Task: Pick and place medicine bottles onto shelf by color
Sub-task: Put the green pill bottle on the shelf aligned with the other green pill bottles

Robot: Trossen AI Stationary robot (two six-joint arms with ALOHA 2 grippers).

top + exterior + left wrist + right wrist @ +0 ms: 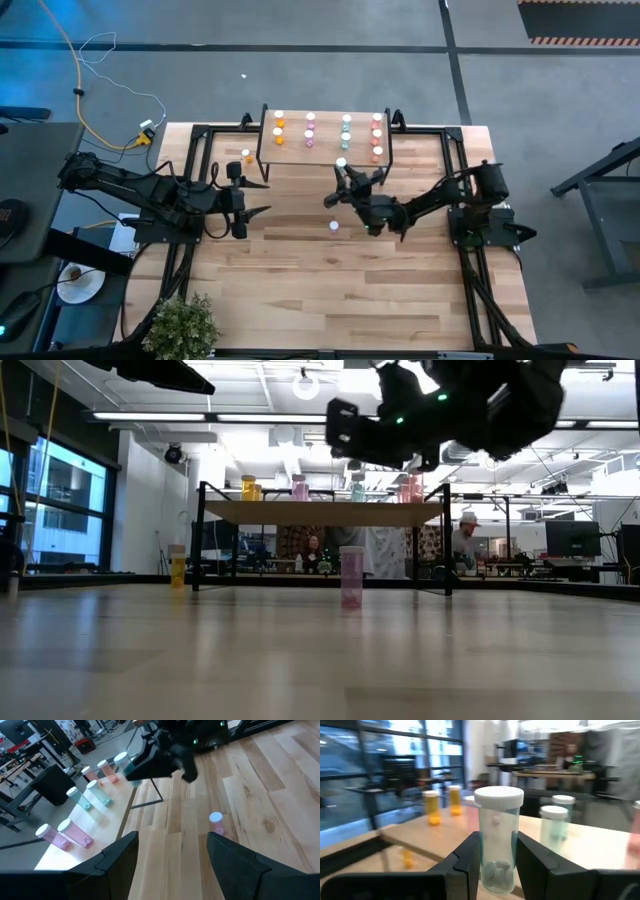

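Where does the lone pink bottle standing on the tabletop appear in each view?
High view: pink bottle mid-table, before the shelf.
Low view: centre, before the shelf.
Left wrist view: on bare wood, near the shelf's leg.
Right wrist view: not in it.
Shared landmark: the shelf.

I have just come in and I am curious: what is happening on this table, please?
The right gripper holds a teal bottle upright near the shelf, where orange, pink, teal and red bottles stand in columns by colour. The left gripper waits open over the table's left part. One pink bottle and one orange bottle stand on the table.
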